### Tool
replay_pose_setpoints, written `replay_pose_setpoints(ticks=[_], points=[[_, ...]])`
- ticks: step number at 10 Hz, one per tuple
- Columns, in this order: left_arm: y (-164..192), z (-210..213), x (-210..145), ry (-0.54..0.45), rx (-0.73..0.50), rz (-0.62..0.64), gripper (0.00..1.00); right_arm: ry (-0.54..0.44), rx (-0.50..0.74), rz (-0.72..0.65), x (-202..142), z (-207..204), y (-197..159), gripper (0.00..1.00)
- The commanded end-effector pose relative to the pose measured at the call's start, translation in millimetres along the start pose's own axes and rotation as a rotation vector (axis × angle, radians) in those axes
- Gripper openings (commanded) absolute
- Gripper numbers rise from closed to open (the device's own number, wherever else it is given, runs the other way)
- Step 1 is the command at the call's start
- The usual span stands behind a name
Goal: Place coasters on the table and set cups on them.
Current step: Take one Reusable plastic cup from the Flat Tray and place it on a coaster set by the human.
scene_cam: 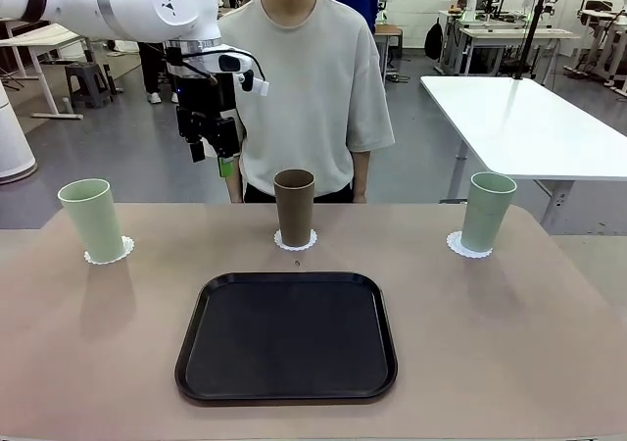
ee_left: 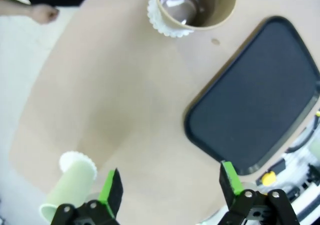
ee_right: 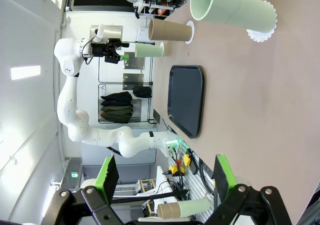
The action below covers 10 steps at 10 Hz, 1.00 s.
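Three cups stand upright on the beige table (scene_cam: 509, 343), each on a white lacy coaster. The left pale green cup (scene_cam: 93, 220) rests on its coaster (scene_cam: 109, 254), the brown cup (scene_cam: 294, 207) on the middle coaster (scene_cam: 295, 241), and the right pale green cup (scene_cam: 488, 211) on a third coaster (scene_cam: 458, 247). My left gripper (scene_cam: 212, 148) hangs open and empty high above the table, between the left and brown cups. The left wrist view looks down on the brown cup (ee_left: 195, 5) and the green cup (ee_left: 70, 185). My right gripper (ee_right: 162, 172) is open and empty, far from the green cup (ee_right: 232, 10).
A black tray (scene_cam: 287, 336) lies bare at the front middle of the table. A person (scene_cam: 299, 78) stands at the far edge behind the brown cup, with a hand (ee_left: 42, 12) hanging by the table's edge. A white table (scene_cam: 529, 118) stands at the back right.
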<state>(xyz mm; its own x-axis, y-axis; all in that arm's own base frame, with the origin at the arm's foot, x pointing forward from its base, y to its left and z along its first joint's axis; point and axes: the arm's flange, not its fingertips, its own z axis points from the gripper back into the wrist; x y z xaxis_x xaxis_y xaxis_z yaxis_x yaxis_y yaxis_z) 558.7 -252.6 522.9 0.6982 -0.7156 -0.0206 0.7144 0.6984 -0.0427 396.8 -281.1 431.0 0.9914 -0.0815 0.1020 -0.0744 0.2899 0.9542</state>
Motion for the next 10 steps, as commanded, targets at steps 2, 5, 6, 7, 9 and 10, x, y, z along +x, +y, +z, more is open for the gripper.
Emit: replay_pose_setpoints(ticks=[2,5,6,7,9,10], points=[[1.4,5.3,-2.5,0.007,-0.004,-0.022,1.00,-0.007,-0.002,0.004,0.6,-0.9,0.5,1.00],[-2.1,2.3,-14.6,0.013,0.002,0.098,1.00,-0.007,-0.002,0.004,0.6,-0.9,0.5,1.00],[-19.7,-24.6,-54.3,-0.006,-0.069,0.195,1.00,-0.007,-0.002,0.004,0.6,-0.9,0.5,1.00],[-29.5,-47.7,-94.6,-0.030,-0.161,0.275,1.00,-0.007,-0.002,0.004,0.6,-0.9,0.5,1.00],[-6.6,-47.8,-160.9,-0.097,-0.255,0.352,1.00,-0.007,-0.002,0.004,0.6,-0.9,0.5,1.00],[13.0,-42.1,-198.0,-0.151,-0.356,0.377,1.00,-0.007,-0.002,0.004,0.6,-0.9,0.5,1.00]])
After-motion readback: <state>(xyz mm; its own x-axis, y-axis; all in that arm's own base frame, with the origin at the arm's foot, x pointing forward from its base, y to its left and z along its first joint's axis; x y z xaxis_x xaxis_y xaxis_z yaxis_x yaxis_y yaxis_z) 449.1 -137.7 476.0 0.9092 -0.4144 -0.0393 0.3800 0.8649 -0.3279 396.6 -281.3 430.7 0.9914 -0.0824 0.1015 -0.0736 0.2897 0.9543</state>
